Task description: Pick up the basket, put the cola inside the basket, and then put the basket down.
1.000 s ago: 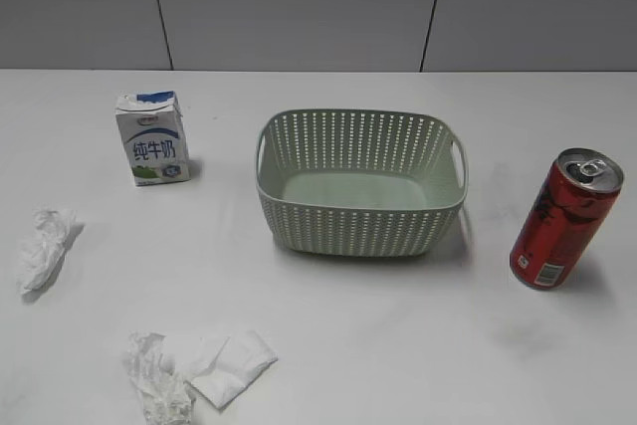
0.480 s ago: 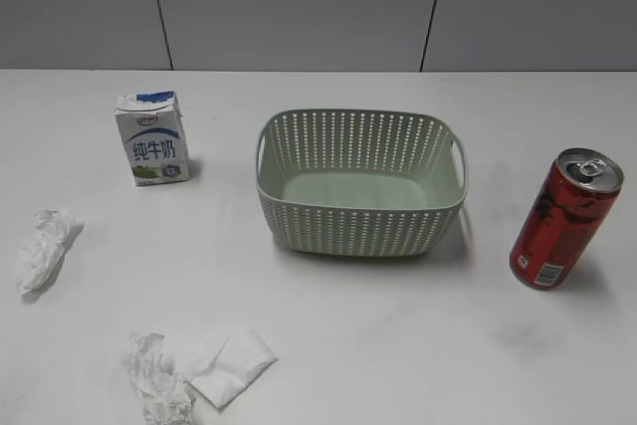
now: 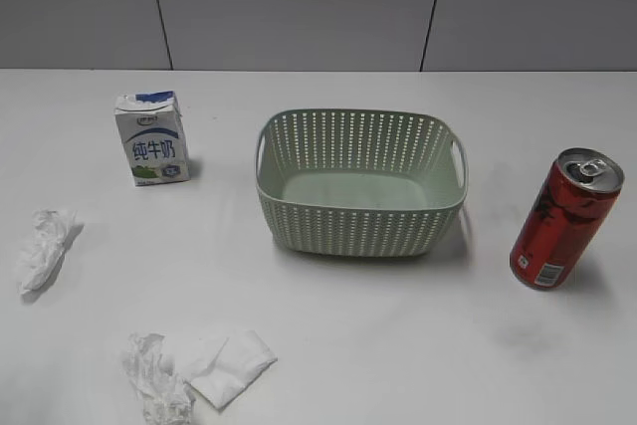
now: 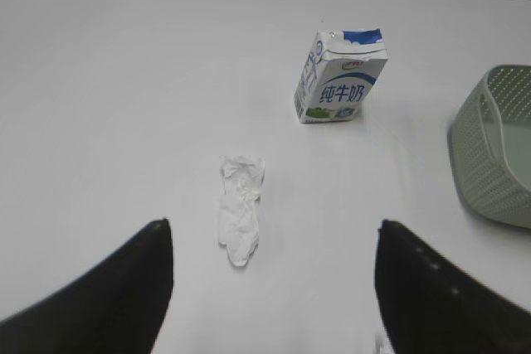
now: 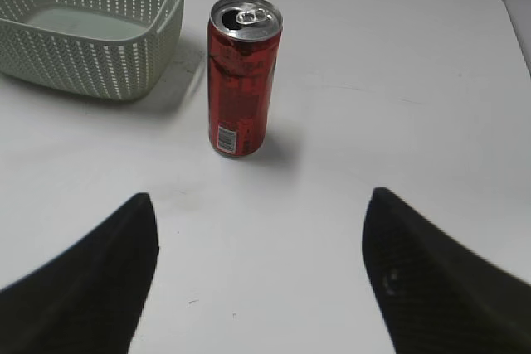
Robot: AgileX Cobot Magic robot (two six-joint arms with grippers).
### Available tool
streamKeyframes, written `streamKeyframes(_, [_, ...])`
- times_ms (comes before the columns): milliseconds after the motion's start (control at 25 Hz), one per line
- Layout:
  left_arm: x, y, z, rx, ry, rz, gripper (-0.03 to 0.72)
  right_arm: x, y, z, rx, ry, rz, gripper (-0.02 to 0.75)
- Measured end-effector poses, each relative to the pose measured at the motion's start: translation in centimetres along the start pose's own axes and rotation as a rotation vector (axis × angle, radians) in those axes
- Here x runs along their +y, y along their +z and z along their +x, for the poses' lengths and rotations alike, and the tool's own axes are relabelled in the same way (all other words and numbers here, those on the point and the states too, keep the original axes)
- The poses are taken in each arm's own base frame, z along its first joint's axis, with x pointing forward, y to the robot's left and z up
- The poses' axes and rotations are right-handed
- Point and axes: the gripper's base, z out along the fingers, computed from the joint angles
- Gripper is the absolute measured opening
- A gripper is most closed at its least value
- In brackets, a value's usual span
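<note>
The pale green perforated basket [image 3: 360,184] stands empty on the white table at the middle; it also shows in the right wrist view [image 5: 91,22] and at the edge of the left wrist view [image 4: 496,147]. The red cola can [image 3: 563,218] stands upright to its right, also in the right wrist view [image 5: 243,75]. My left gripper [image 4: 272,234] is open and empty, above the table short of a crumpled tissue. My right gripper [image 5: 259,205] is open and empty, short of the can. Neither gripper shows in the exterior view.
A white-and-blue milk carton [image 3: 151,137] stands left of the basket, also in the left wrist view [image 4: 338,77]. Crumpled tissues lie at the left [image 3: 44,248] and front left [image 3: 194,370]; one shows in the left wrist view [image 4: 239,217]. A grey wall stands behind the table.
</note>
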Motion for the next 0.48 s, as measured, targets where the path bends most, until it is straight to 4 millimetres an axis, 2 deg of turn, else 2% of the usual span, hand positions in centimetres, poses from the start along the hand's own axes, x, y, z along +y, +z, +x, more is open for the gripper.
streamKeyframes(280, [-1.1, 4.1, -5.3, 0.097, 0.063, 0.052, 0.573, 0.0, 0.0, 0.0, 0.000, 0.000, 0.000, 0.584])
streamKeyframes(480, [-3.5, 7.8, -8.1, 0.181, 0.130, 0.124, 0.573, 0.0, 0.0, 0.0, 0.000, 0.000, 0.000, 0.584])
